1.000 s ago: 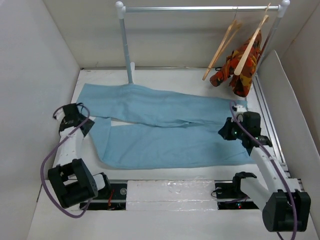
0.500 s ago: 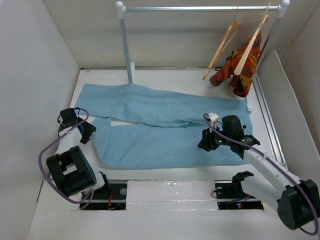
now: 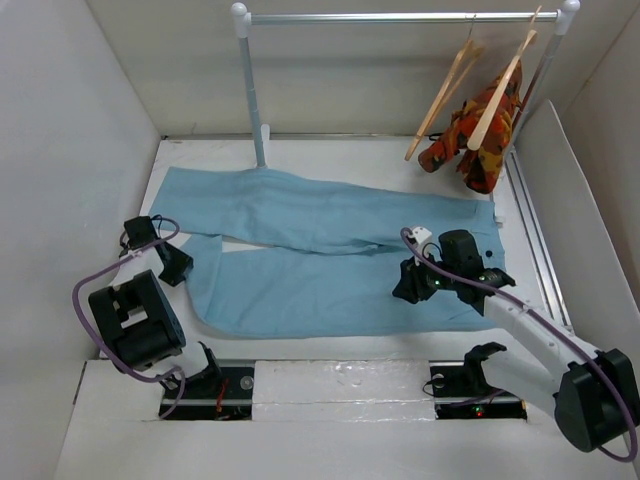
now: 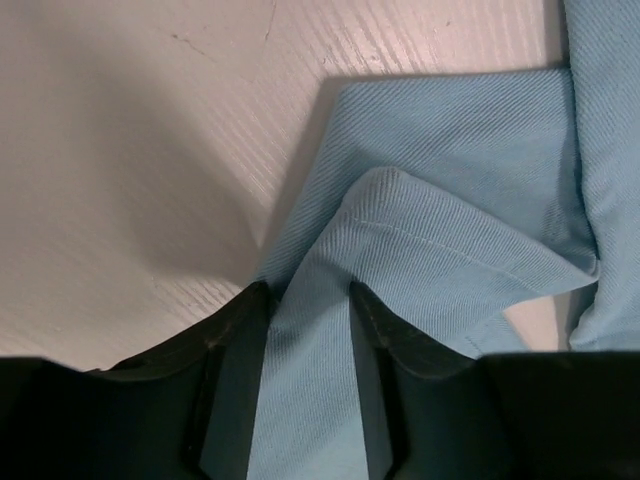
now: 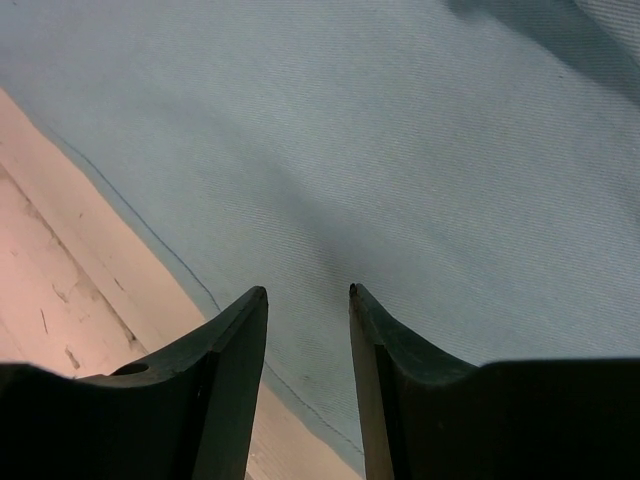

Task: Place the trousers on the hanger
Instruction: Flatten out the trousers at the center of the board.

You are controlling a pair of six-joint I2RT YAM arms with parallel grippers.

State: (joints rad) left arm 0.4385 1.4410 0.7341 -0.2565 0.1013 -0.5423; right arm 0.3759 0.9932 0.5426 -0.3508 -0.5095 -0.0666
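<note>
The left pincer (image 4: 308, 290) is closing around a raised fold at the corner of the trousers (image 4: 450, 250): the light-blue cloth fills the narrow gap between the jaws, both black fingers (image 4: 235, 380) stand apart on either side of it, and the corner tents up off the white desk (image 4: 120, 150). Seen from above, this pincer (image 3: 180, 268) sits at the left end of the nearer trouser leg, its arm doubled back tightly from the base with the wrist reaching away from the near edge. The right pincer (image 5: 308, 292) stands with its jaws partly apart and nothing between them, hanging over flat cloth (image 5: 400, 150) close to the hem line where the desk (image 5: 60, 260) shows. From above it (image 3: 408, 283) is over the right part of the nearer leg, its arm stretched from the base at the right and angled leftward and down. The trousers (image 3: 330, 250) lie spread across the middle of the desk (image 3: 200, 150). The hanger (image 3: 445, 95) hangs bare and tilted on the rail (image 3: 400, 16) at the far right, just beside a second hanger (image 3: 497, 100) carrying an orange-red patterned garment (image 3: 480, 145).
</note>
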